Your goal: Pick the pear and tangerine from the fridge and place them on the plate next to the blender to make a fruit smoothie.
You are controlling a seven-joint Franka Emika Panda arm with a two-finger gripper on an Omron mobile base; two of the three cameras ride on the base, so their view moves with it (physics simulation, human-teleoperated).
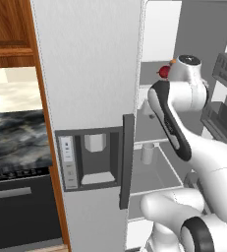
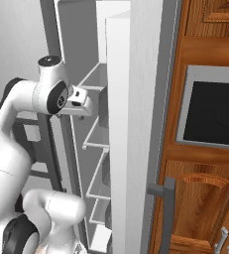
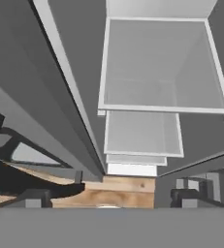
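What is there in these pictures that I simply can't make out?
- The dark red thing inside the fridge, left base view: too small to name; the arm's wrist covers part of that shelf.
- The orange thing beside it: mostly hidden behind the same wrist.
- The pale, cup-like thing lower down, left base view: too faint to identify.
- The panel's labels, left base view: too blurred to read.

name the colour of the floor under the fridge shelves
Light brown wood, best in the hand view.
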